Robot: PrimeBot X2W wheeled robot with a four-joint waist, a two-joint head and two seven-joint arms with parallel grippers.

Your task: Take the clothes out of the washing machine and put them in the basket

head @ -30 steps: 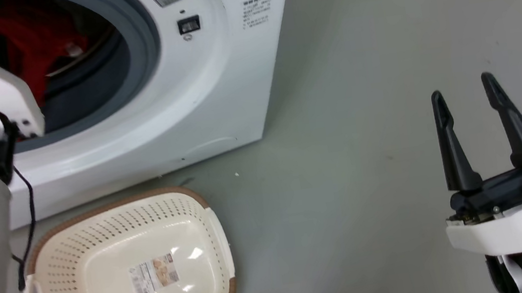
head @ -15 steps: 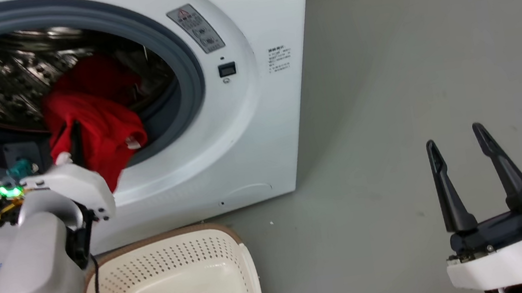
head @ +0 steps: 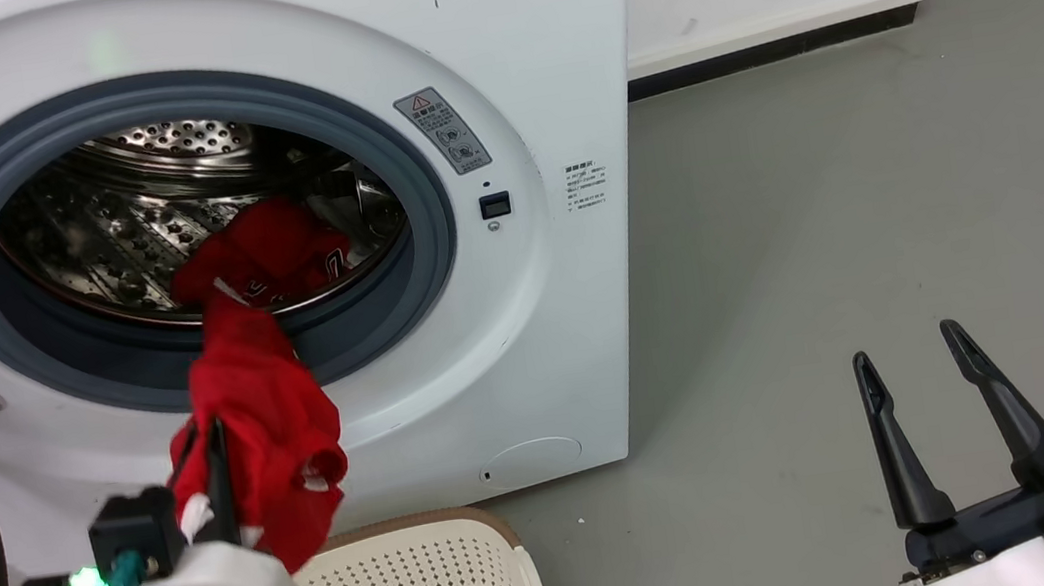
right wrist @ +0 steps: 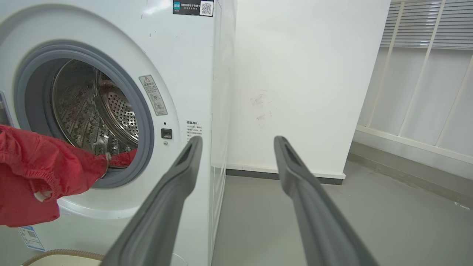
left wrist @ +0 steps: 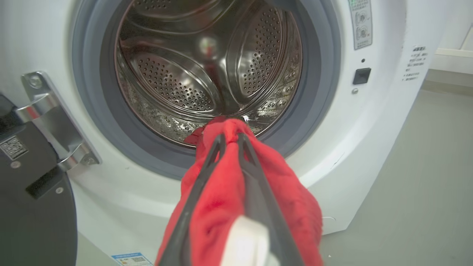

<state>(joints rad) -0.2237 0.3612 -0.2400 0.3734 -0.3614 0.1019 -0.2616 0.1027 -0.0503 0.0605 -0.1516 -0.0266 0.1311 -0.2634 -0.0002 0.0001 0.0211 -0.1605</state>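
Clothes clamped in left hand; basket on grey floor.

gasket mouth: clothes draped over lip | floor: open passage

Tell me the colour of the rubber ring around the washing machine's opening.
Grey. The rubber ring shows best in the head view.

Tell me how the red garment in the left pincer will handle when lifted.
Likely floppy: the red garment droops in folds around the left pincer. Its tail trails over the gasket, so it may drag or snag.
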